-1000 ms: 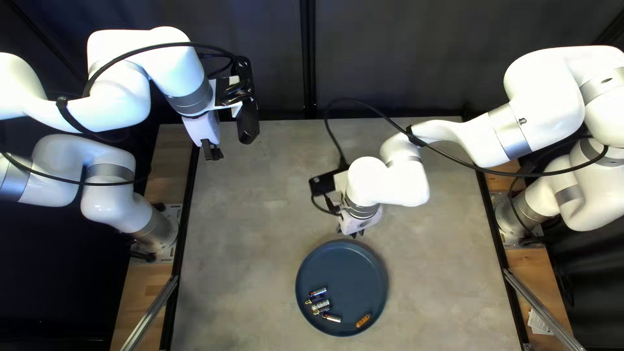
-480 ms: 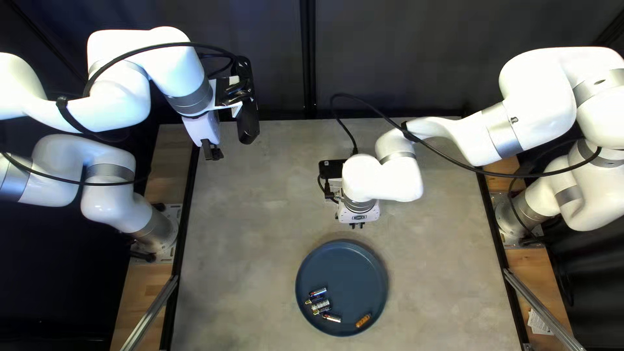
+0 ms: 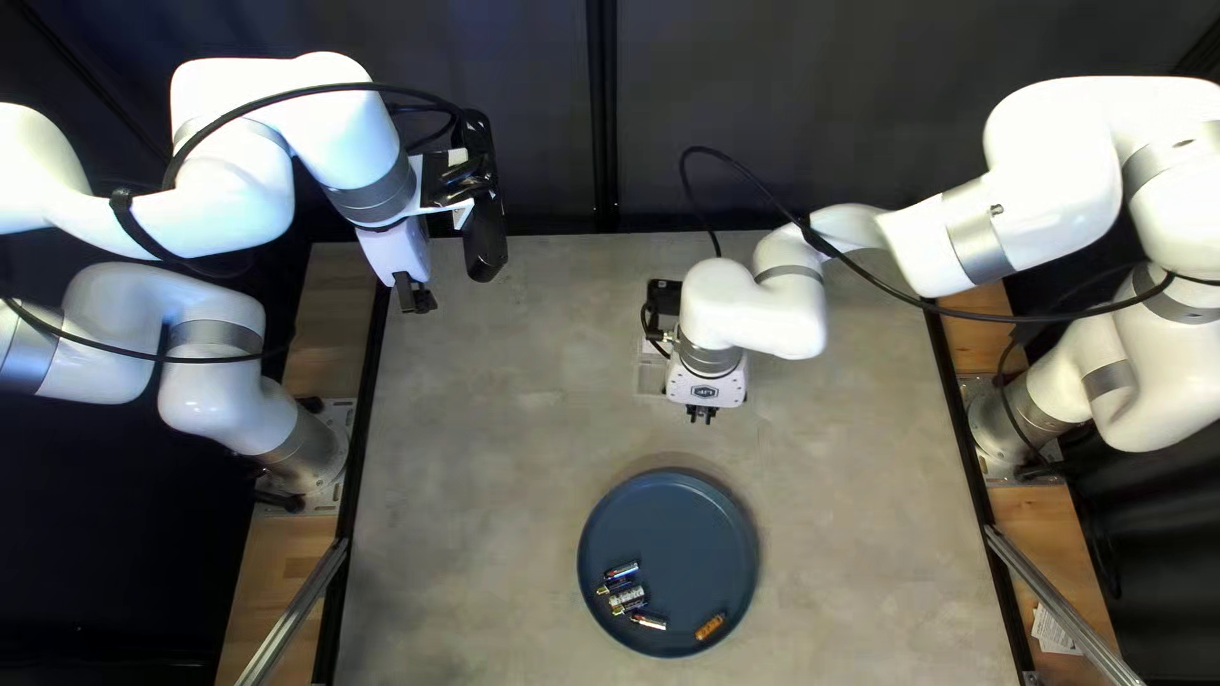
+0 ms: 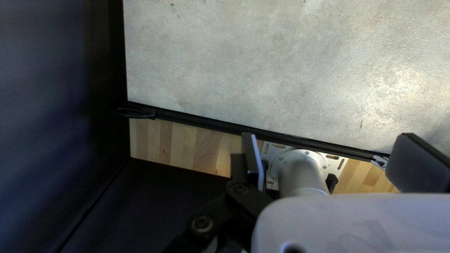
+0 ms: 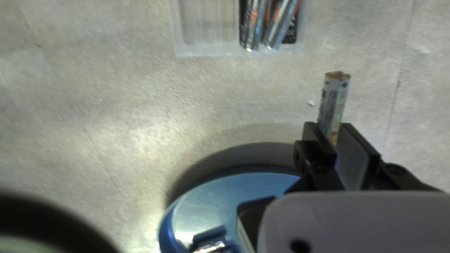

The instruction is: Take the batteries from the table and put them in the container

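One battery (image 5: 333,100) is clamped between the two fingers of the right gripper (image 3: 702,416), its far end standing out ahead of the fingertips in the right wrist view. That gripper hangs over the worktop (image 3: 508,483), near the near right corner of the clear container (image 3: 652,376) as the top left view has it. Several more batteries (image 5: 281,23) lie side by side along one side of the container, some resting on others. Between the container and the worktop's near side sits a round blue plate (image 3: 693,534). On it, a group of batteries lies close together toward the left rim, and an orange battery (image 3: 709,626) lies by itself close to the near rim, toward the right. Over the worktop's far left corner is the left gripper (image 3: 414,299), its fingers wide apart. A black rail (image 4: 201,122) runs along the worktop's left edge.
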You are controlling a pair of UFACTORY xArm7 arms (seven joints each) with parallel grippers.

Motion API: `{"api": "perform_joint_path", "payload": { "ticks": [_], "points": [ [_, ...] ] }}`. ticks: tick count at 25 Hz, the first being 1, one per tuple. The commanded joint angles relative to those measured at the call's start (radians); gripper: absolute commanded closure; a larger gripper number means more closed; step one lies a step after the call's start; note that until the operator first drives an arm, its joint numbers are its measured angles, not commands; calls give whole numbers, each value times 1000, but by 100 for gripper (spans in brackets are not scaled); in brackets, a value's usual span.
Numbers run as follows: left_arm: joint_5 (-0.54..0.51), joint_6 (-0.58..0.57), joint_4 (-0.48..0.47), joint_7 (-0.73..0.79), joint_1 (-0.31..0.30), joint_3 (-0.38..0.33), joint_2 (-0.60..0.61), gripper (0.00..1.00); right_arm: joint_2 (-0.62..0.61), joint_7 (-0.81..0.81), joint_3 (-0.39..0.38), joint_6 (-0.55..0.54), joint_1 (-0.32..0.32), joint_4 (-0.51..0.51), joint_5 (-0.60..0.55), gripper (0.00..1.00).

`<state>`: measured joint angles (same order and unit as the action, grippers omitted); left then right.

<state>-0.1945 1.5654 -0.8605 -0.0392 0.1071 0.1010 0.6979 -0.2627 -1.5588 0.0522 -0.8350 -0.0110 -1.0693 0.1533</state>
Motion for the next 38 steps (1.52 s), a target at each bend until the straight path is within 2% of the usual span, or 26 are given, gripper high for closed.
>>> {"api": "perform_joint_path", "payload": {
  "ticks": [1, 6, 15, 23, 38],
  "points": [
    [0, 0, 0, 0, 0, 0, 0, 0, -3, 4, -1, 3, -2, -3, 5, 100],
    [0, 0, 0, 0, 0, 0, 0, 0, -5, 4, 0, -1, 2, -5, -9, 100],
    [0, 0, 0, 0, 0, 0, 0, 0, -24, 78, -5, -23, -77, 2, 172, 100],
    [0, 0, 0, 0, 0, 0, 0, 0, -31, 190, -15, 12, -124, 22, 268, 100],
    [0, 0, 0, 0, 0, 0, 0, 0, -52, 261, -26, 58, -138, 37, 305, 100]
  ]
}}
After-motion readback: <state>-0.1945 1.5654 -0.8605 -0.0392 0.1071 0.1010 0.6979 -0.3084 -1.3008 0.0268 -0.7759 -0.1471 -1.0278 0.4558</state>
